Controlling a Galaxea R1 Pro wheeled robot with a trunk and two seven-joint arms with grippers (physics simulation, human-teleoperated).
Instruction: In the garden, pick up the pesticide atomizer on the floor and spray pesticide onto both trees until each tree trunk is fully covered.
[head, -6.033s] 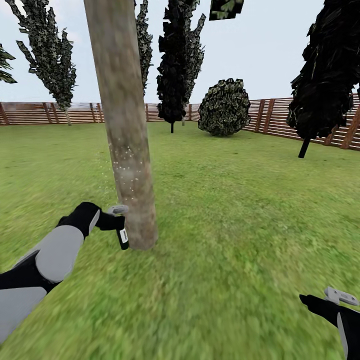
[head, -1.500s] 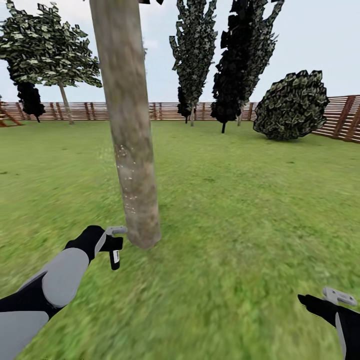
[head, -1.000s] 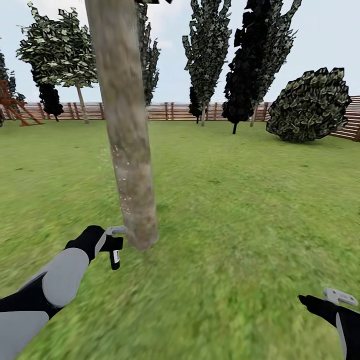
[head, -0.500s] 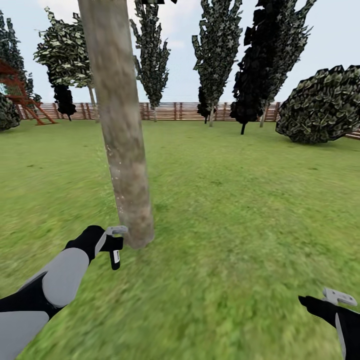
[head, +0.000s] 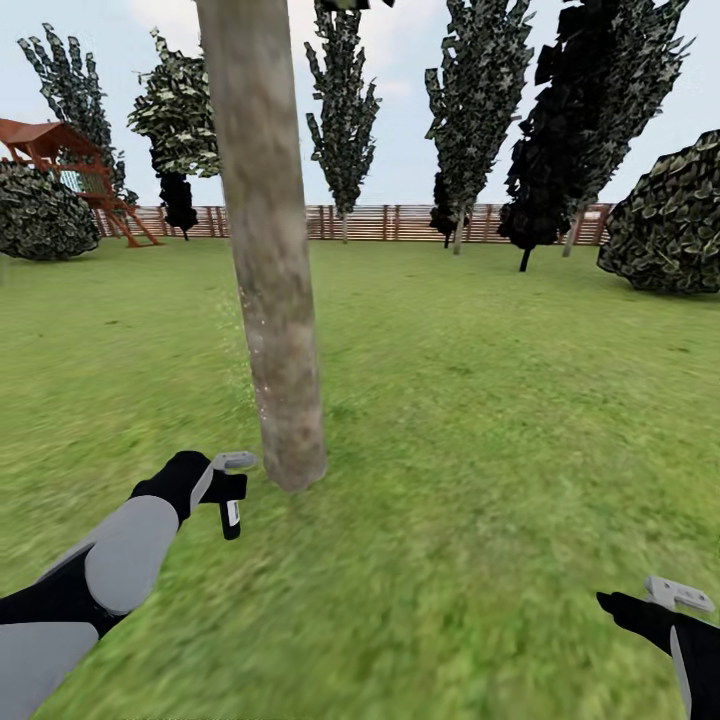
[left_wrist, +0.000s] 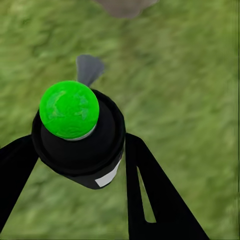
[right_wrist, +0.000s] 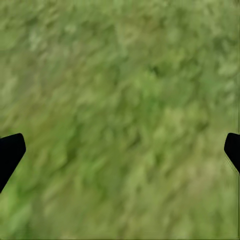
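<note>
Left gripper (head: 228, 478) clamped on the pesticide atomizer (head: 231, 518) — black body hanging down, pale strip facing out, just beside the base of the tree trunk (head: 272, 260) over the grass (head: 480, 420). Fine white specks (head: 250, 335) on the trunk's left edge, faint, perhaps thin there. Right gripper (head: 680, 594) low at right — fingers (right_wrist: 11, 152) spread wide, holding nothing. Brown fence (head: 390, 222) far behind.

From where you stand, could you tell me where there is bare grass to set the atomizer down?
Open grass runs from the tree trunk across to the right gripper, which hangs open. More lies between the trunk and the fence. It is tight only at the trunk's foot, where the left gripper holds the pesticide atomizer close beside it.
</note>
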